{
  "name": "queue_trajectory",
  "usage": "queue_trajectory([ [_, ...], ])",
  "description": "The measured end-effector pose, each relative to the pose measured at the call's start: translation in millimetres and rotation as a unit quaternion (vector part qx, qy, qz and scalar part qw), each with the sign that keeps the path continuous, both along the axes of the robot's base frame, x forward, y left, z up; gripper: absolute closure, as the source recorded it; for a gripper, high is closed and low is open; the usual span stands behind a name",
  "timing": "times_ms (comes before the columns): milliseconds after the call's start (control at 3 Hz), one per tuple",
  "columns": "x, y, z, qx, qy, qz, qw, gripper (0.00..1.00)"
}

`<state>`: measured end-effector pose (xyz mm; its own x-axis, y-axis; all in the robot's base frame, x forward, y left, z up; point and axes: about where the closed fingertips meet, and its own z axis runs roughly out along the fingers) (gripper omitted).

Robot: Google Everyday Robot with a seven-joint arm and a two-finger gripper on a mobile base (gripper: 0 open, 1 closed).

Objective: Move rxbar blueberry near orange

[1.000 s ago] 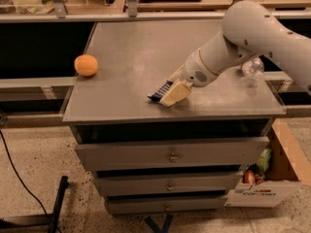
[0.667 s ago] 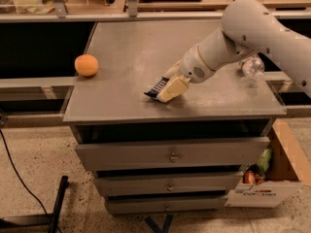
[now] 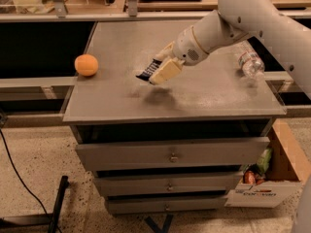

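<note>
Rxbar blueberry, dark wrapper with white print, hangs just above the grey desk in the camera view. It is clamped at one end between the jaws of the gripper, and its shadow falls on the desk below. The orange sits well apart to the left, close to the desk's left edge, and a clear water bottle lies off to the right, behind the arm.

The carry looks about half done. The move calls for a low, level sweep left, stopping short of the fruit. The bar's free end leads, so it would probably reach the orange first, and a nudge could roll the fruit off the edge. The jaws are best parted only once the wrapper lies flat on the desk.
</note>
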<state>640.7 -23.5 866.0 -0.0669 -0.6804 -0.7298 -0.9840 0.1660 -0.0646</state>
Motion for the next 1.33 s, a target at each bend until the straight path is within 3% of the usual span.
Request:
queue_trajectory([
  [667, 29.4, 50.2, 11.8, 0.021, -0.029, 0.037, 0.9987, 1.00],
  [1333, 44.4, 98.7, -2.3, 0.026, -0.029, 0.069, 0.9968, 1.00],
])
